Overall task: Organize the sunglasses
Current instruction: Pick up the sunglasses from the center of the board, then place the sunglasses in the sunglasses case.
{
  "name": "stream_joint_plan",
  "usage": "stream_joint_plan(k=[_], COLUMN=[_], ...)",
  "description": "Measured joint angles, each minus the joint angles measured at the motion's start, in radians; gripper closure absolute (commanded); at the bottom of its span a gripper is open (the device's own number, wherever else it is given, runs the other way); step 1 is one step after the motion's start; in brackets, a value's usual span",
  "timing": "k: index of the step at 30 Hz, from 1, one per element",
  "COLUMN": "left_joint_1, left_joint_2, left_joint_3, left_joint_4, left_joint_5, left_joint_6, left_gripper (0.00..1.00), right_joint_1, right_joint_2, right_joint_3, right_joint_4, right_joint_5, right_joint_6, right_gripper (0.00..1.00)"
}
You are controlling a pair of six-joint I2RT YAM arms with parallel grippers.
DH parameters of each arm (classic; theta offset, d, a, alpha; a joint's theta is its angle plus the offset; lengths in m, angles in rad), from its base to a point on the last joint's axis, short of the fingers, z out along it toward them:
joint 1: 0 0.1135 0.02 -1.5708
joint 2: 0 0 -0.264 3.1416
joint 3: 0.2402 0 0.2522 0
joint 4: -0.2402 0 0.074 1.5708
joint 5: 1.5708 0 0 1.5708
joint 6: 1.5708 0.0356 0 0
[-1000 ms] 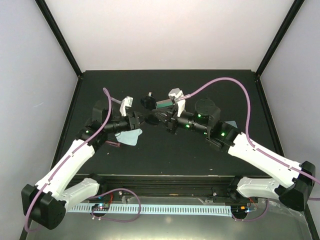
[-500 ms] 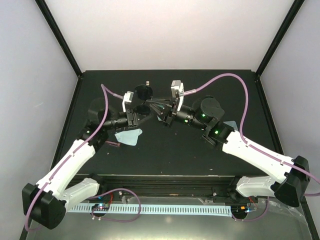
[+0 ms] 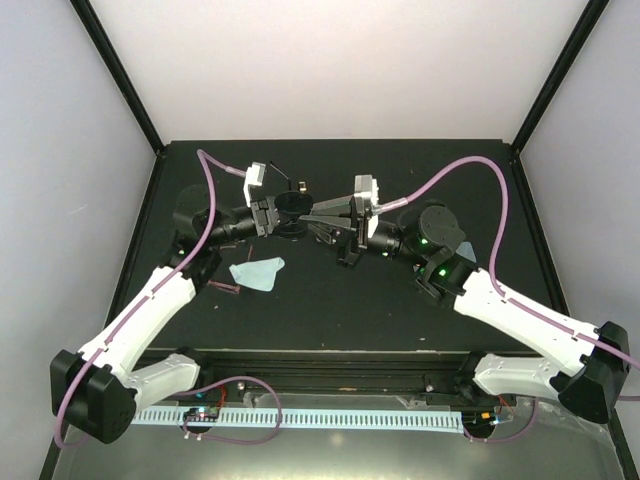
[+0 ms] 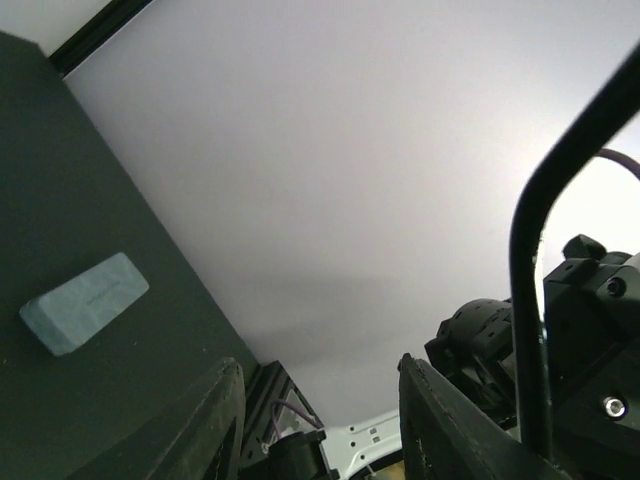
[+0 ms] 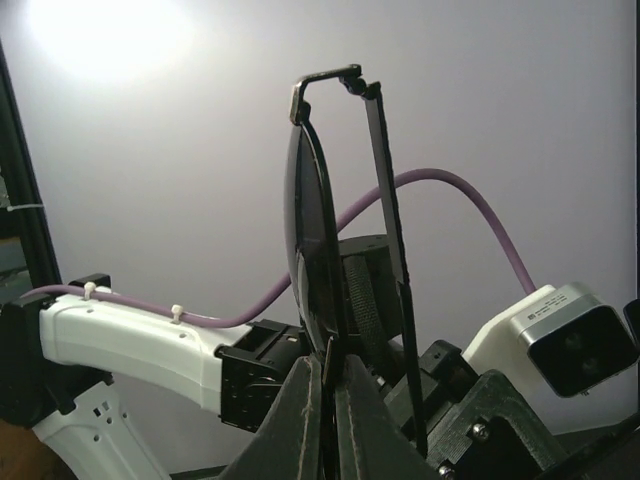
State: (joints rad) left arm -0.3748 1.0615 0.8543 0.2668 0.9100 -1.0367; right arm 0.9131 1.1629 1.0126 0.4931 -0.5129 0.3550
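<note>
Between the two arms, above the mat, my right gripper point(image 3: 312, 212) holds the black sunglasses point(image 3: 292, 204) with dark lenses. In the right wrist view its fingers point(image 5: 305, 400) are pressed together on the lower rim of the black sunglasses point(image 5: 310, 230), which stand on edge with one temple folded out. My left gripper point(image 3: 270, 217) sits just left of the glasses. Its jaws are open with nothing between them point(image 4: 320, 420). One black temple point(image 4: 527, 300) passes outside its right finger. The thin reddish-pink sunglasses point(image 3: 227, 288) lie on the mat by the left arm.
A light blue cloth point(image 3: 258, 271) lies on the black mat in front of the left gripper. A blue-grey oblong case point(image 4: 85, 303) rests on the mat in the left wrist view. Black frame posts point(image 3: 115, 75) and pale walls surround the table.
The left gripper has moved up beside the glasses. The right gripper has turned and risen, still holding the black sunglasses.
</note>
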Motion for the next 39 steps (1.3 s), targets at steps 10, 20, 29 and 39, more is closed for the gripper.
stream_joint_plan(k=[10, 20, 29, 39], left_joint_1=[0.001, 0.009, 0.018, 0.034], left_joint_2=[0.035, 0.024, -0.054, -0.010], left_joint_3=[0.149, 0.188, 0.177, 0.135], left_joint_4=[0.017, 0.011, -0.176, -0.289], left_joint_5=[0.102, 0.206, 0.000, -0.556], left_joint_6=[0.169, 0.339, 0.616, 0.694], left_gripper=[0.55, 0.53, 0.50, 0.43], right_joint_1=[0.000, -0.001, 0.001, -0.001], right_joint_2=[-0.005, 0.004, 0.007, 0.031], right_joint_3=[0.032, 0.129, 0.174, 0.128], right_joint_4=[-0.119, -0.323, -0.549, -0.650], right_joint_5=[-0.074, -0.025, 0.127, 0.454], right_joint_6=[-0.121, -0.213, -0.509, -0.975], right_gripper=[0.99, 0.99, 0.99, 0.99])
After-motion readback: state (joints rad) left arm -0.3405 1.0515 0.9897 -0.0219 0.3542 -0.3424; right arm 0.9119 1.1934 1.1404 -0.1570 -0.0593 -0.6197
